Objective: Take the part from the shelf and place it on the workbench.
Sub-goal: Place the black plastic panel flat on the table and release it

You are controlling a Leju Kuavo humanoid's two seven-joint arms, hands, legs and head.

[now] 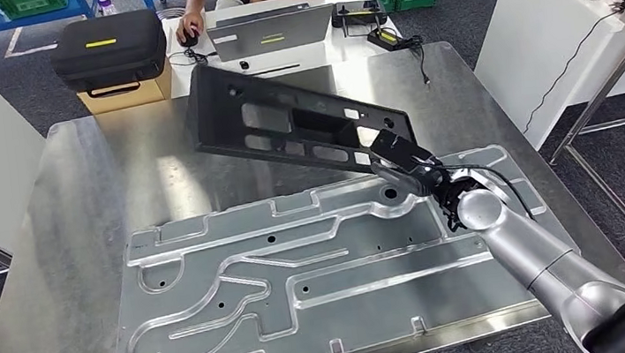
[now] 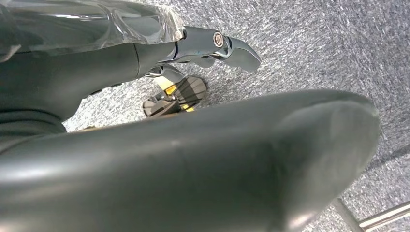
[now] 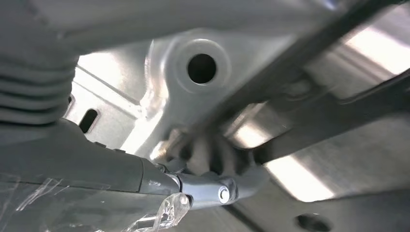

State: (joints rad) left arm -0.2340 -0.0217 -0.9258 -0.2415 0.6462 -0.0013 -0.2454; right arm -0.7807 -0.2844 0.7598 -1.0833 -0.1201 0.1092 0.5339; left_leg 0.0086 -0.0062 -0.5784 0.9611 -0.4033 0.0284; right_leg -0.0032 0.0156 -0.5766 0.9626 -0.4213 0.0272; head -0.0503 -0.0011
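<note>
The right robot hand (image 1: 404,171) is clamped on one end of the black part (image 1: 289,121), a long flat panel full of cutouts. The rest of it sticks out up and away over the desk (image 1: 80,194), tilted, with the far end well clear of the surface.

Honestly that grip worries me. It's holding a long panel by one corner, so all the weight levers against the fingers, and the part could twist or slide out if the arm moves fast.

There's also the silver plate (image 1: 302,275) lying right under the hand, with raised ribs and holes. If the part comes down on that, an edge could catch a rib or it could end up rocking.

The left robot hand (image 2: 212,48) hangs over the carpet holding nothing; can't really tell how its fingers sit.
</note>
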